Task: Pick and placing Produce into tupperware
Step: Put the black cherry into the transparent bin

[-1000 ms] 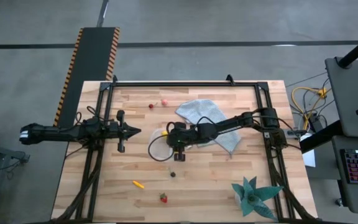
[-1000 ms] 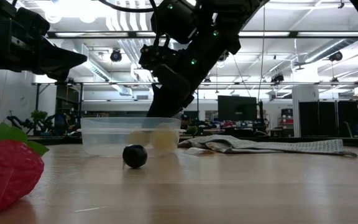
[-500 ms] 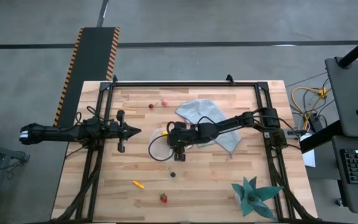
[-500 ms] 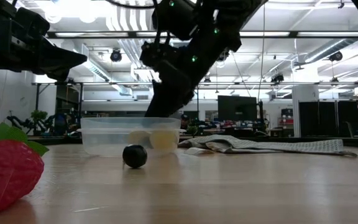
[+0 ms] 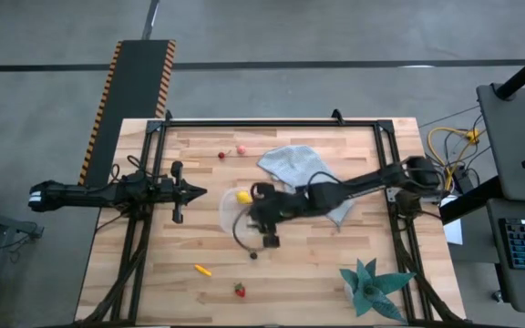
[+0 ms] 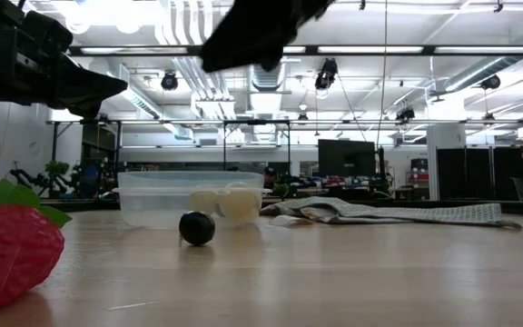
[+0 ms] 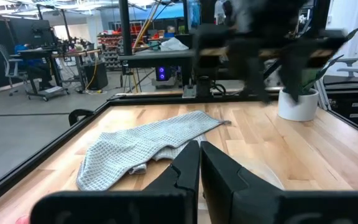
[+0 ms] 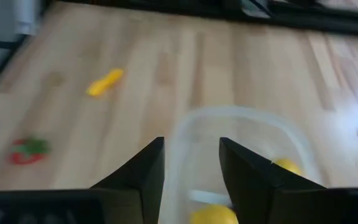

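The clear tupperware [image 5: 235, 211] sits mid-table with two yellow lemons [image 6: 241, 202] resting on its floor. My right gripper [image 8: 191, 167] is open and hovers above the tupperware's near-right part [image 5: 261, 226], touching nothing. A dark round piece [image 5: 253, 255] lies just near of the tupperware. The orange carrot piece [image 5: 203, 270] and a strawberry [image 5: 240, 290] lie toward the near edge. Two red berries [image 5: 231, 152] lie toward the far edge. My left gripper [image 5: 194, 191] is shut and waits to the left of the tupperware.
A grey-blue cloth [image 5: 299, 169] lies crumpled to the far right of the tupperware, partly under my right arm. A teal spiky plant [image 5: 372, 287] stands at the near right corner. A black frame [image 5: 272, 121] runs around the table. Bare wood [image 5: 317, 264] shows between the dark piece and the plant.
My right gripper has risen out of the tupperware, leaving most of the low view, and has drifted slightly toward the near edge. Both lemons stay inside the tupperware. The tupperware and the dark round piece have kept their places.
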Robot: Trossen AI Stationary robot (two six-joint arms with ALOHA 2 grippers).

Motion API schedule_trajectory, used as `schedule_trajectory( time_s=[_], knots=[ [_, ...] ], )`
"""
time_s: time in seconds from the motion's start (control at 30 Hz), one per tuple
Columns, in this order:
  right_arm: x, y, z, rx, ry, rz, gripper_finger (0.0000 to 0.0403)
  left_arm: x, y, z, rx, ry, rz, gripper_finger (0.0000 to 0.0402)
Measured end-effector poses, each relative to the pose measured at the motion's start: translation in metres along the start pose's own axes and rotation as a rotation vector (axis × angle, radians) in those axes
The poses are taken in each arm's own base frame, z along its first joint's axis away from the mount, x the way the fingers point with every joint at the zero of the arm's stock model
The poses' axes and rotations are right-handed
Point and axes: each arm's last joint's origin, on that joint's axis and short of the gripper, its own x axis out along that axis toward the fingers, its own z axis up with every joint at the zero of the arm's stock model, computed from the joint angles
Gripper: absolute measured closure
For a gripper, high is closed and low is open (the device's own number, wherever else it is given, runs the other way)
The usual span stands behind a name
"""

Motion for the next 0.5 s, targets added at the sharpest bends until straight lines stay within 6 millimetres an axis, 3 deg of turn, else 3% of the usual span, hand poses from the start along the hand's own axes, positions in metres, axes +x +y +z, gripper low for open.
schedule_trajectory(
  time_s=[0.23, 0.5],
  knots=[
    [-0.003, 0.050, -0.004, -0.082, -0.007, -0.020, 0.0270, 0.000, 0.000, 0.000, 0.000, 0.000, 0.000, 0.0402],
    [0.032, 0.072, -0.034, -0.034, 0.092, -0.055, 0.0239, 0.000, 0.000, 0.000, 0.006, 0.000, 0.000, 0.0402]
  ],
)
